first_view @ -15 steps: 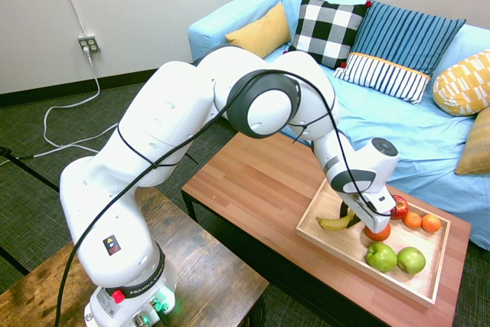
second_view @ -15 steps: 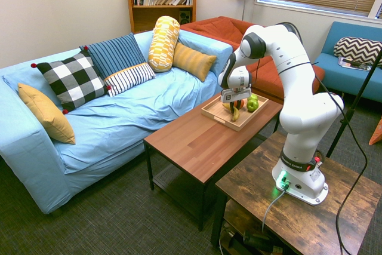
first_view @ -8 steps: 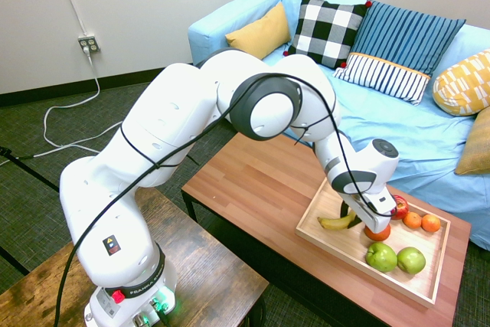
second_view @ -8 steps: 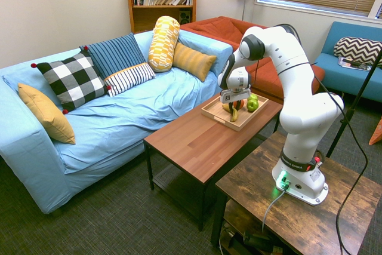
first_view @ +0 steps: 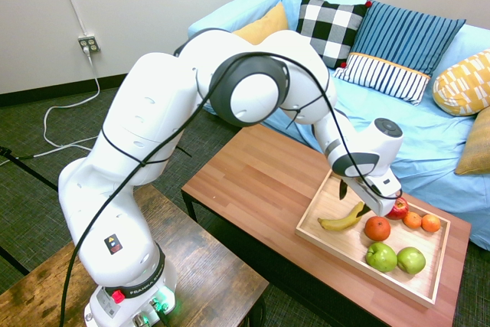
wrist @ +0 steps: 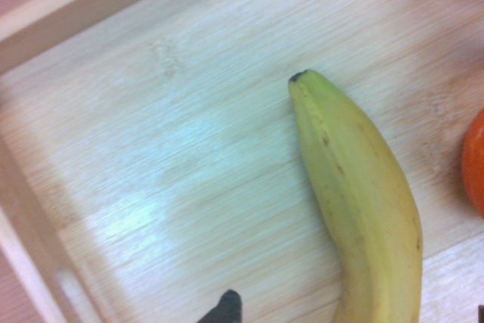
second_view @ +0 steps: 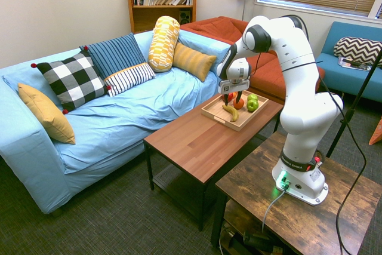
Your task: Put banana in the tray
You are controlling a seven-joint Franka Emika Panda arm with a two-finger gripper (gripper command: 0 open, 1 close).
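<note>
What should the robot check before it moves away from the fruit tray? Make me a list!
1. Banana lying flat inside the tray: ok.
2. Hand above the banana, not gripping it: ok.
3. Hand open or shut: open.
4. Banana clear of the tray's rim: ok in the wrist view.
5. Banana not pushing the orange: ok, there is a gap between them.
6. Green apples sitting in the tray: ok.

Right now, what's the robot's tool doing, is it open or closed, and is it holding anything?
Tool: above the banana, which lies in the tray; holding nothing; it is open.
</note>
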